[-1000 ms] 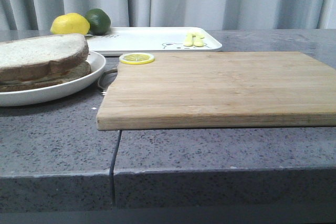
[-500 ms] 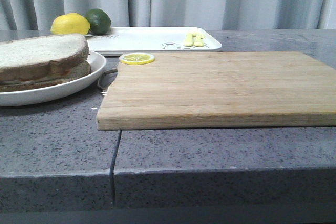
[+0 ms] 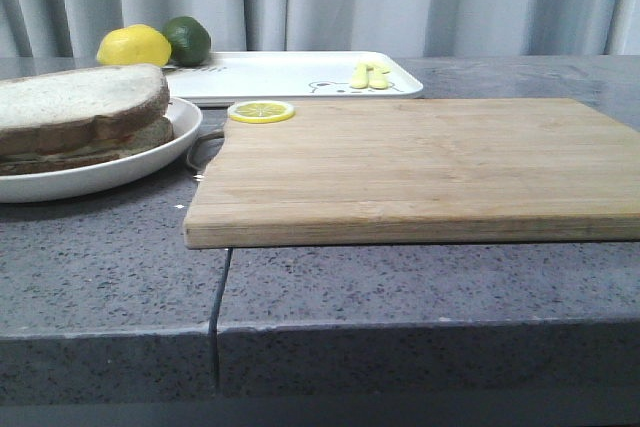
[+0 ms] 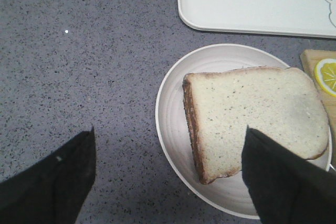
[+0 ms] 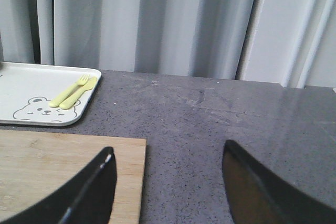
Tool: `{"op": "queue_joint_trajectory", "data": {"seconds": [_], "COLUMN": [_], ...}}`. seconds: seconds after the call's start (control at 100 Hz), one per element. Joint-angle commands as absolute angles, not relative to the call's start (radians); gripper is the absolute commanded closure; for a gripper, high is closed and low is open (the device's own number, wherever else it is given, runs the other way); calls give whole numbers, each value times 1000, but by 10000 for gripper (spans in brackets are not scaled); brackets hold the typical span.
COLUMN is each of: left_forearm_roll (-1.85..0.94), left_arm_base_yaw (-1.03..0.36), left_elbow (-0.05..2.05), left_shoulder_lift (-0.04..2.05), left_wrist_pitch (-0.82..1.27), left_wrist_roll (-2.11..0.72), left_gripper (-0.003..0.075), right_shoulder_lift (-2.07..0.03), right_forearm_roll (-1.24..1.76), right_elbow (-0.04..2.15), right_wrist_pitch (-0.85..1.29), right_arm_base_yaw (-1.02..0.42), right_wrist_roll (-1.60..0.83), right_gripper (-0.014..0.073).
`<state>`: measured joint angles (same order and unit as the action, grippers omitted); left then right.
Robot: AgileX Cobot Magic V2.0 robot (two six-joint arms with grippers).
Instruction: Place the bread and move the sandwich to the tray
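On the left of the table (image 3: 110,277) you have the sandwich (image 3: 80,117), lying flat on the round white plate (image 3: 185,127) with its top slice of bread (image 4: 257,124) squarely over the lower one. From your left wrist view the top slice is roughly square with one rounded end; its long axis runs from the straight crusted edge over the middle of the plate to the rounded end beside the lemon slice (image 4: 326,75). A thin pale layer shows between the two slices in the front view; you cannot tell what it is. Nothing else is on the plate.

Behind the plate sits the tray (image 3: 290,77), flat and white, with a bear print near its right end and a pale yellow fork and spoon (image 3: 368,75) lying on it side by side. A lemon (image 3: 133,46) and an avocado (image 3: 187,39) stand at the tray's far left corner; you cannot tell whether they touch it. The wooden cutting board (image 3: 420,167) fills the middle and right of the table, its left edge just beside the plate, and carries only the lemon slice at its far left corner.

Your left gripper (image 4: 168,182) hangs above the plate's near side with its fingers spread wide, one over bare table and one over the bread's edge, grasping nothing. Your right gripper (image 5: 168,182) is likewise released, fingers apart over the board's right end and the table beyond.
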<state>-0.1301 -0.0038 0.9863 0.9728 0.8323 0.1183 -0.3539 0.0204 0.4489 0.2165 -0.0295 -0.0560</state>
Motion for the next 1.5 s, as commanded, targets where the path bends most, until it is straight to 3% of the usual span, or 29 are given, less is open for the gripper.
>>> {"op": "queue_joint_trajectory", "data": {"seconds": [0.0,0.29,0.64,1.49], "left_forearm_roll": [-132,-104,-102,-139], "left_arm_base_yaw": [-9,-9,-9,-9], "left_elbow": [1019,1019,1019,1019], "left_shoulder_lift": [1003,1097,1203,1391], "left_wrist_pitch": [745,719,707,667], "left_wrist_roll": [129,129,129,129], "left_gripper": [186,190,281,281], "right_shoulder_lift": [-358,-358,-358,-358], "right_forearm_roll": [13,13,13,13], "right_elbow": [476,476,476,476], "right_wrist_pitch": [131,138,139,139], "right_arm_base_yaw": [-24,-24,-24,-24], "right_wrist_roll": [-55,-55,-55,-55], "right_gripper": [143,143,143,143]}}
